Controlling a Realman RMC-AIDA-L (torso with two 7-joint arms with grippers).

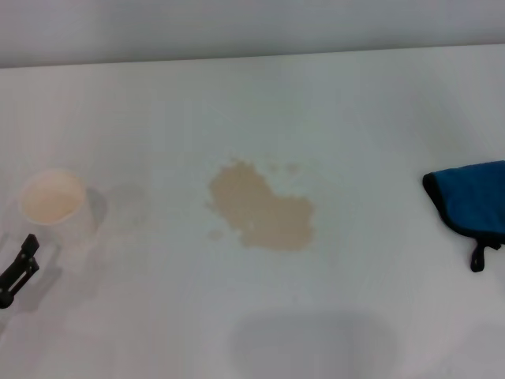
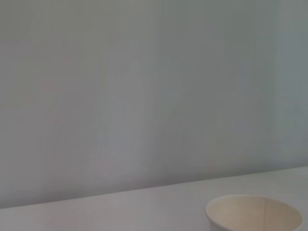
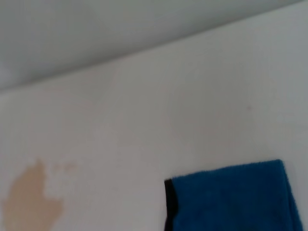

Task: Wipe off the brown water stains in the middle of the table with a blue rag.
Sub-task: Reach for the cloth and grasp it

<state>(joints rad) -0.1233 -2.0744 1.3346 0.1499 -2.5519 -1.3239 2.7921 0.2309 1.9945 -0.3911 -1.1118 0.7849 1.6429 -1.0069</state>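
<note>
Brown water stains in the middle of the table: one irregular tan blotch, a few small droplets just beside its far and left edges. Unwiped, nothing touching it. Also seen in the right wrist view, off to one side of the rag.

Blue rag flat on the table at the right edge of the head view, well apart from the stains, partly cut off by the frame. Black edging along the side facing the stains; small black loop hanging off the near corner. Right wrist view shows the rag close under the camera, nothing gripping it there.

Left gripper low at the left edge, just near-side of a white paper cup; only a dark part visible, so jaws: cannot tell. Cup upright, well left of the stains; rim visible in the left wrist view.

Right gripper not in any view; jaws state unknown.
</note>
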